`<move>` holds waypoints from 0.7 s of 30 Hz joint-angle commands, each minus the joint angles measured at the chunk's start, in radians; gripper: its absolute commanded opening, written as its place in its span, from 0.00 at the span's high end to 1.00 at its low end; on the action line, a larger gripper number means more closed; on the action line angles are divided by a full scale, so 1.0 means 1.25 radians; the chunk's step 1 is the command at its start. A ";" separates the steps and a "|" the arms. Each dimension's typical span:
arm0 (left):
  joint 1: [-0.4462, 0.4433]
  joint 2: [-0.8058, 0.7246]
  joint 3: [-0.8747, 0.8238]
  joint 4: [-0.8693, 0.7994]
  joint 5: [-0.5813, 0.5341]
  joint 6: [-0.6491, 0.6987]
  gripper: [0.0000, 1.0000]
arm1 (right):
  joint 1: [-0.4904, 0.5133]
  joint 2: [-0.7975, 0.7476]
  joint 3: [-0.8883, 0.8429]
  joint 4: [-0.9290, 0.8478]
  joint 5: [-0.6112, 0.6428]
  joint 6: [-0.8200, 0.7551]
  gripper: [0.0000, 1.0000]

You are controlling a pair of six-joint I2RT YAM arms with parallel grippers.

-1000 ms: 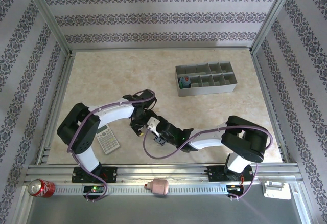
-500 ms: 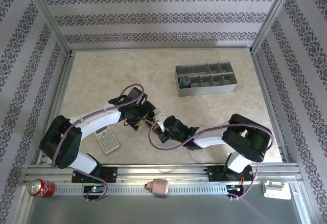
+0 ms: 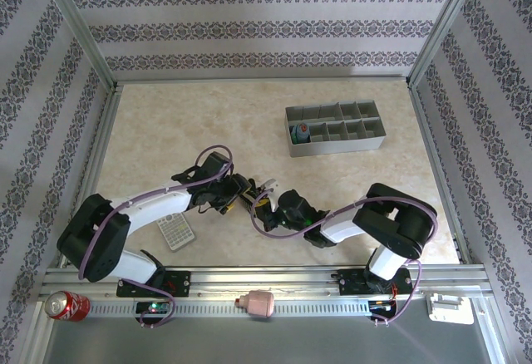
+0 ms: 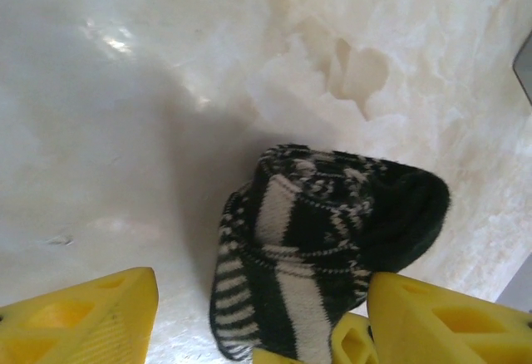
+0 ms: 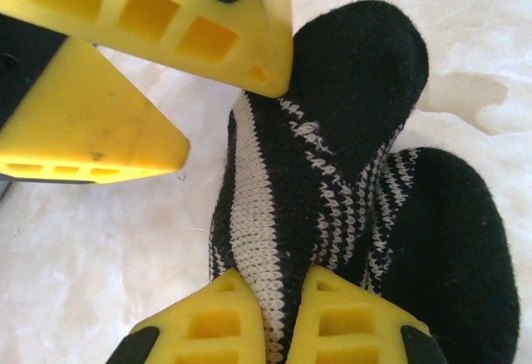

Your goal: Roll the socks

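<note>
Right fingers pinch the striped sock; left fingers spread around it.
Best to close left on the bunched end, keeping tension.

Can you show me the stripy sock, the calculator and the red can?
stripy sock [image 5: 283, 189]: right wrist view, on its striped middle.
calculator [image 3: 177, 233]: top view, on its keypad.
red can [image 3: 65, 305]: top view, on its red side.
</note>
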 commanded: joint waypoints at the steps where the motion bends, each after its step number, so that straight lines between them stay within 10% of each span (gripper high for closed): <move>1: -0.016 0.035 0.014 0.066 0.017 0.049 0.33 | -0.010 0.100 -0.093 -0.313 -0.038 0.084 1.00; 17: -0.065 0.167 -0.003 0.011 0.022 0.107 0.61 | -0.125 0.183 -0.123 -0.187 -0.126 0.167 1.00; 21: -0.065 0.129 -0.013 -0.119 -0.021 0.106 0.95 | -0.137 0.193 -0.038 -0.261 -0.173 0.073 1.00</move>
